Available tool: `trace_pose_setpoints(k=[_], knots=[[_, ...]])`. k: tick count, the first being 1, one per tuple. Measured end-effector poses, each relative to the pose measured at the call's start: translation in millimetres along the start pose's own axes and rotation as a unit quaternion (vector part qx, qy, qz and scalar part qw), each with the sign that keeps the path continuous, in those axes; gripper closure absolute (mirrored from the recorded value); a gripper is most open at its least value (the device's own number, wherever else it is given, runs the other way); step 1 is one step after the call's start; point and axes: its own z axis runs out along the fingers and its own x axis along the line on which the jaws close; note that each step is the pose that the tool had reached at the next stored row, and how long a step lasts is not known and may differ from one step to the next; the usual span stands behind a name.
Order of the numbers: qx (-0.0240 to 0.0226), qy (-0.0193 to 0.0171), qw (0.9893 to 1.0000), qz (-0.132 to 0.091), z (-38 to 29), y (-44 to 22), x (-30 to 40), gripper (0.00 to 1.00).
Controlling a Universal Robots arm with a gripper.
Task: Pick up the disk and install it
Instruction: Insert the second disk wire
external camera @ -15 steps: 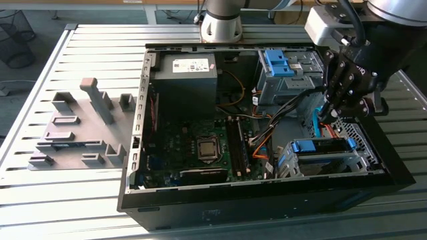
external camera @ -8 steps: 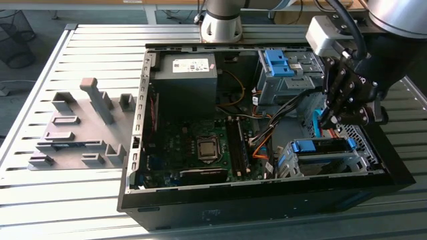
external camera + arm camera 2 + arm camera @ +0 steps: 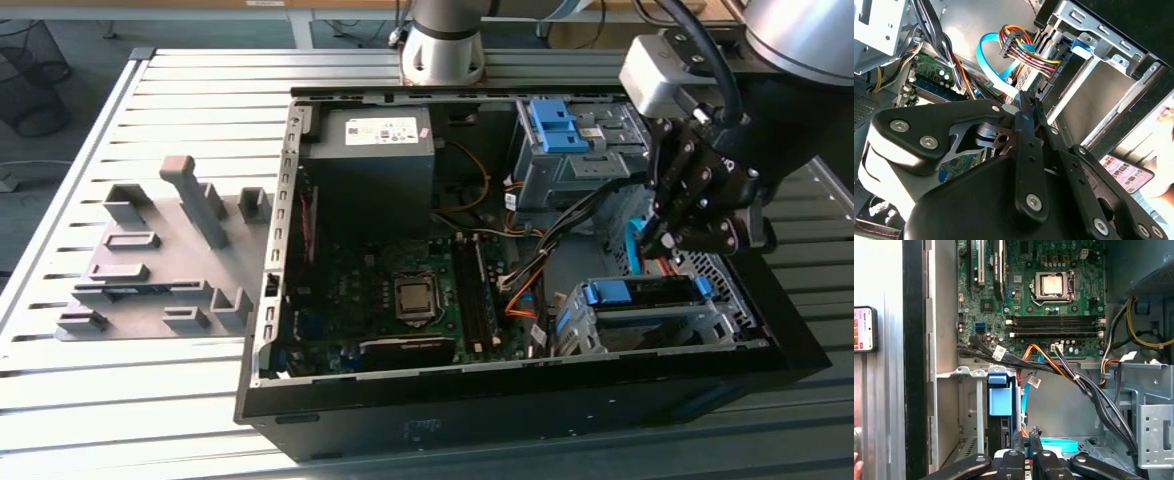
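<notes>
While the side panel is off, the black computer case [image 3: 534, 375] lies open on a table [image 3: 187, 90] of ribbed metal slats, and every place below is given relative to that case. Inside it, the disk [image 3: 647, 292] sits in a grey metal drive cage [image 3: 587, 325] at a corner against the case wall; in the first wrist view its blue plastic bracket [image 3: 999, 401] faces out of the cage, and the drive body behind it is dark and hard to make out. The black gripper [image 3: 667, 240] hangs inside the case just above that cage, near the disk, with a light blue flat cable [image 3: 989, 55] and orange, red and yellow wires [image 3: 1046, 357] close by; its linkage crowds both wrist views, and the gripper is closed, but I cannot tell whether it touches anything. Elsewhere in the case are a large grey box [image 3: 371, 165] with a small white sticker, its print too small to read, a green motherboard [image 3: 1054, 315] with a square metal processor socket [image 3: 1056, 285], and a second cage holding a bare blue bracket [image 3: 554, 125]. Outside the case, on the exterior view's left, a matt grey plate [image 3: 154, 260] of upright blocks rests on the slats. Just outside the case wall lies a smartphone [image 3: 864, 330] with its screen lit, cut off at the edge and unreadable.
</notes>
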Motion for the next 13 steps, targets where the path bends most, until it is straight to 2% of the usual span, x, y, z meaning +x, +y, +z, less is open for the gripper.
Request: trace_pose_setpoints(k=[9, 13], knots=[[-0.0002, 0.0000, 1.0000, 0.004, 10.5, -1.3, 11.5, 0.84], [-0.0009, -0.0004, 1.0000, 0.006, 13.4, -3.5, 13.7, 0.84]])
